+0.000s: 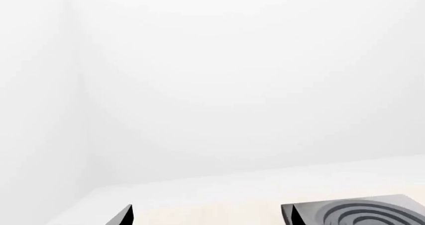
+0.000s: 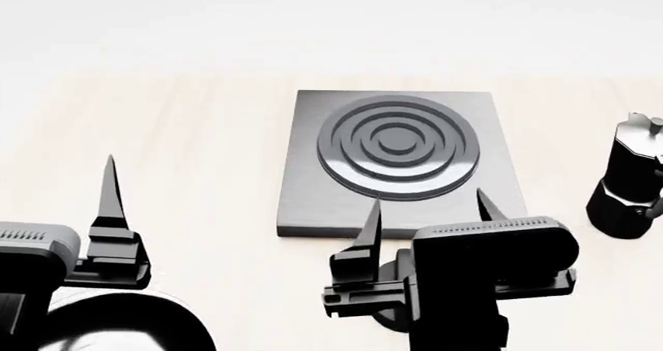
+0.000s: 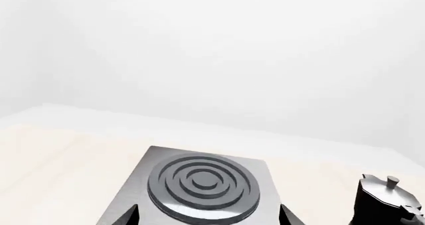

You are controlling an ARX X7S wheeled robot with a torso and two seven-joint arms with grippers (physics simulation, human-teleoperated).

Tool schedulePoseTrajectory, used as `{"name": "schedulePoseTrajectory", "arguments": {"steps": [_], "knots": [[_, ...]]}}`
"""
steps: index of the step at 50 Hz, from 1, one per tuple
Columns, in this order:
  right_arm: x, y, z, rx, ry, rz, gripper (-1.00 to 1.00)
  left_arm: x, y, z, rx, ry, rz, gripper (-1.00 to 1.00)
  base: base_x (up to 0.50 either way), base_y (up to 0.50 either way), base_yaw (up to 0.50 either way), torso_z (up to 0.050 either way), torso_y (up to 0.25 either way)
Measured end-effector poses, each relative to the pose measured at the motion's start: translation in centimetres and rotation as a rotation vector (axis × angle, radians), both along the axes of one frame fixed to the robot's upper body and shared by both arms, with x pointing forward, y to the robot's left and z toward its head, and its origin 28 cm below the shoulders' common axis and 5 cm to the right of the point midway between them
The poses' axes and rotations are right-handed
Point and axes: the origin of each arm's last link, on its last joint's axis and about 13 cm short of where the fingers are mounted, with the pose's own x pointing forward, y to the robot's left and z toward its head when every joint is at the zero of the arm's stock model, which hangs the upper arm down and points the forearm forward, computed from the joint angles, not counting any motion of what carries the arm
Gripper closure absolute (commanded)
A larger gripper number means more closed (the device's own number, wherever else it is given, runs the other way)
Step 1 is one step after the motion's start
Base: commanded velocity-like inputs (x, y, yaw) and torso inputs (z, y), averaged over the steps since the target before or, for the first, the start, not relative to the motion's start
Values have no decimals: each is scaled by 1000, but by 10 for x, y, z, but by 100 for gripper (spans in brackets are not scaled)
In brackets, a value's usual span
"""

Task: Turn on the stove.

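Note:
The stove (image 2: 393, 161) is a flat dark-grey square slab with raised concentric rings, lying mid-table. It also shows in the right wrist view (image 3: 199, 185) and, as one corner, in the left wrist view (image 1: 362, 212). My right gripper (image 2: 430, 207) is open and empty, with its fingertips over the slab's near edge (image 3: 209, 216). A dark round shape (image 2: 386, 316), perhaps the knob, is mostly hidden under it. My left gripper (image 1: 211, 217) is open and empty, left of the stove. Only one of its fingers (image 2: 109, 203) shows in the head view.
A tall black moka pot (image 2: 626, 184) stands right of the stove and also shows in the right wrist view (image 3: 385, 200). A black round rim (image 2: 135, 324) shows at the lower left behind my left gripper. The pale wooden table (image 2: 207, 133) ends at a white wall.

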Motion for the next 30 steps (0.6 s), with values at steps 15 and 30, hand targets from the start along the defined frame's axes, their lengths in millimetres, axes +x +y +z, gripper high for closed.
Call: {"name": "schedulePoseTrajectory", "arguments": {"steps": [15, 30], "knots": [[15, -1, -16, 1, 107, -10, -100, -1, 1, 1, -2, -1, 2, -100, 0, 0, 0, 0, 0], [26, -3, -30, -3, 194, -18, -100, -1, 0, 2, -13, 0, -11, -100, 0, 0, 0, 0, 0]]}}
